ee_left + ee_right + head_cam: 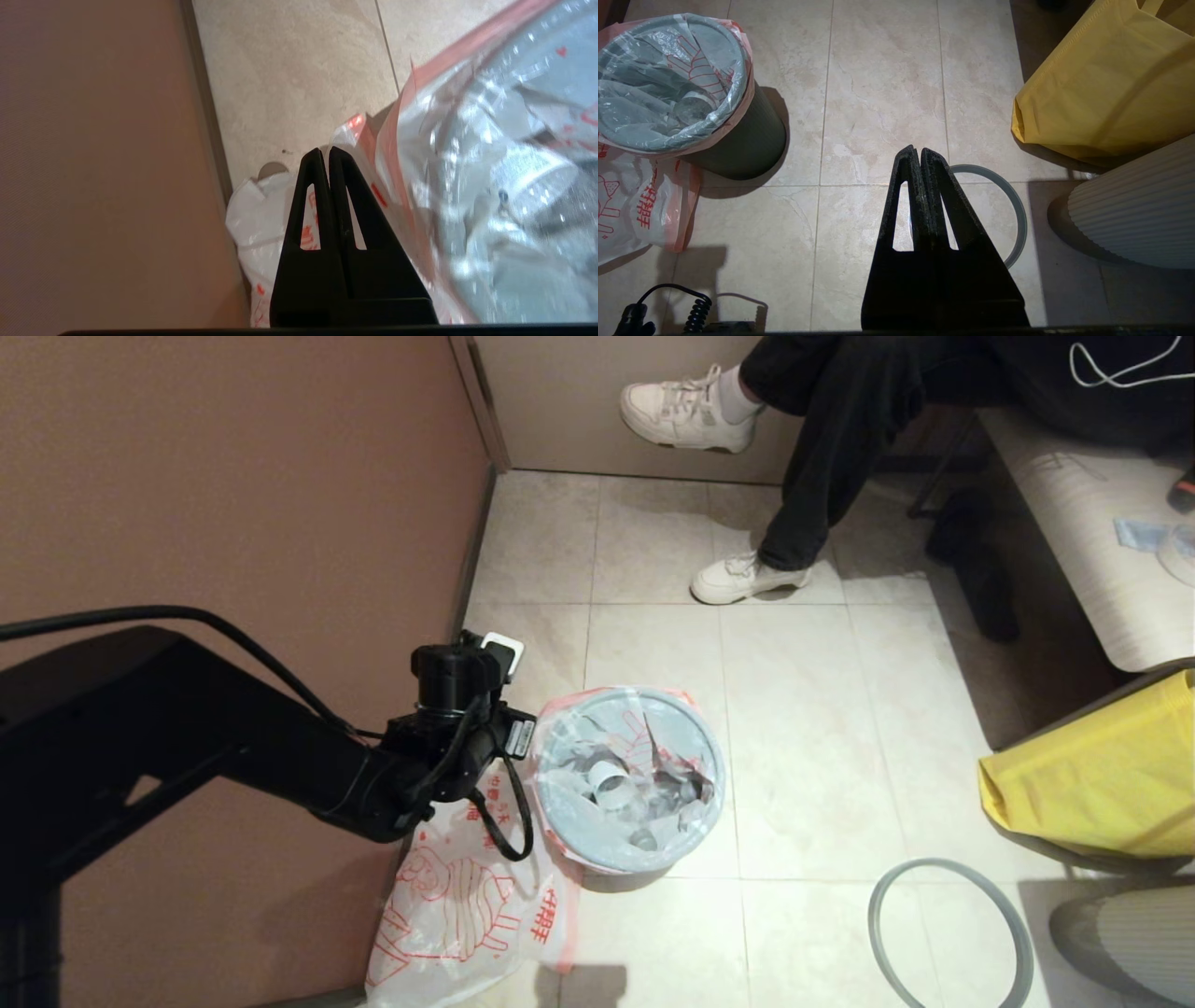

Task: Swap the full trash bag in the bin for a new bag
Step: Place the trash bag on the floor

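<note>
The bin [747, 140] is a small dark round tub on the tiled floor. The full trash bag [625, 775] lines it, its pink edge folded over the rim, with a white roll and clear bottles showing inside. The new bag [448, 905], limp with bold red print, lies on the floor between the bin and the wall. My left gripper [324, 151] is shut and empty, hovering above the new bag [261, 219] beside the full bag's edge [490, 163]. My right gripper [914, 150] is shut and empty, held above the floor over the grey ring [1017, 205].
The grey ring [943, 864] lies loose on the tiles, right of the bin. A large yellow bag [1102, 775] stands at the right, with a white ribbed body [1134, 219] near it. A seated person's shoes [747, 577] are beyond the bin. A brown wall [233, 476] runs along the left.
</note>
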